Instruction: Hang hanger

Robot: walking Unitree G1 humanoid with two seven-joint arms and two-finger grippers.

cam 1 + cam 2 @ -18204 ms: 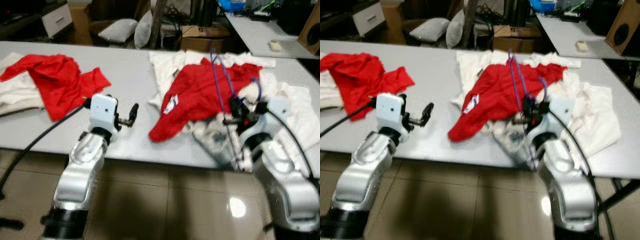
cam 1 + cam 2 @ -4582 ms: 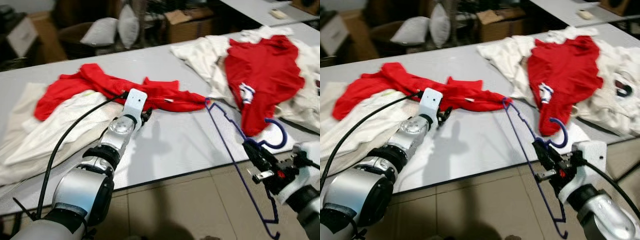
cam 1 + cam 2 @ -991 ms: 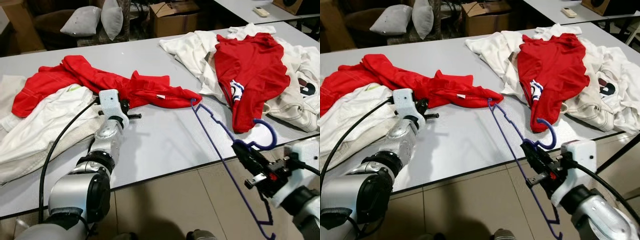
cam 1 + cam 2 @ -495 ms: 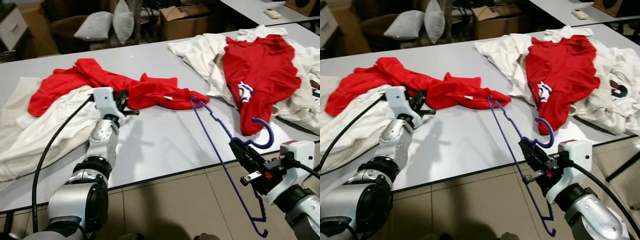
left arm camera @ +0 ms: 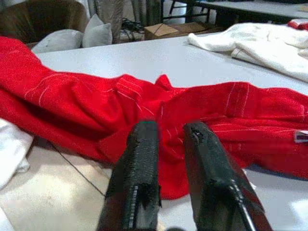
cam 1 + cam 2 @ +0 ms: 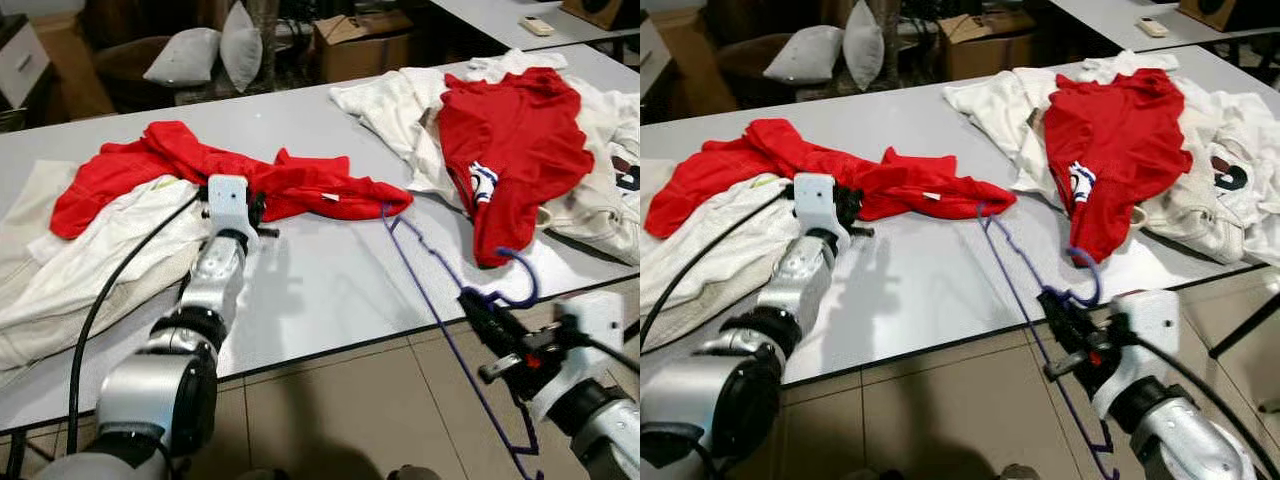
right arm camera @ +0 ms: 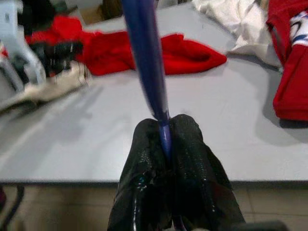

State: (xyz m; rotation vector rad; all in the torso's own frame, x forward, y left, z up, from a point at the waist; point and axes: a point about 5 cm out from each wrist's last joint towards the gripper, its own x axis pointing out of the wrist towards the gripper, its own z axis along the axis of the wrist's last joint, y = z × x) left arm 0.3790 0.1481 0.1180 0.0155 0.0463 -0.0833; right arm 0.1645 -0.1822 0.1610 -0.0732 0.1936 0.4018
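The right gripper (image 6: 478, 309) sits nearest the camera, off the front edge of the long grey table (image 6: 330, 270) and above the tiled floor (image 6: 330, 410). Its 2 black fingers (image 7: 190, 159) are pressed together on the thin blue wire hanger (image 6: 430, 265), gripping it just below the hook. The hook curls up and beyond the fingertips, close to the lower hem of the red T-shirt with a white and blue label (image 6: 515, 140). From the grip, one side of the hanger runs forward and toward the left arm across the tabletop, its far corner lying just beside the tip of the crumpled red garment (image 6: 250, 180); the other side drops below the gripper, past the table edge toward the floor.

The left gripper (image 5: 166, 139) reaches further out over the table, with its 2 fingers (image 5: 139, 168) a little apart and holding nothing. Directly ahead of its tips lies the same crumpled red garment. To this gripper's outer side, a rumpled cream-white garment (image 6: 90, 250) spreads toward the table edge, partly under the red cloth.

Beyond the right gripper, the red T-shirt rests on a heap of white clothes (image 6: 590, 190).

Past the table stand 2 grey pillows (image 6: 205, 55) and a brown cardboard box (image 6: 365, 42).
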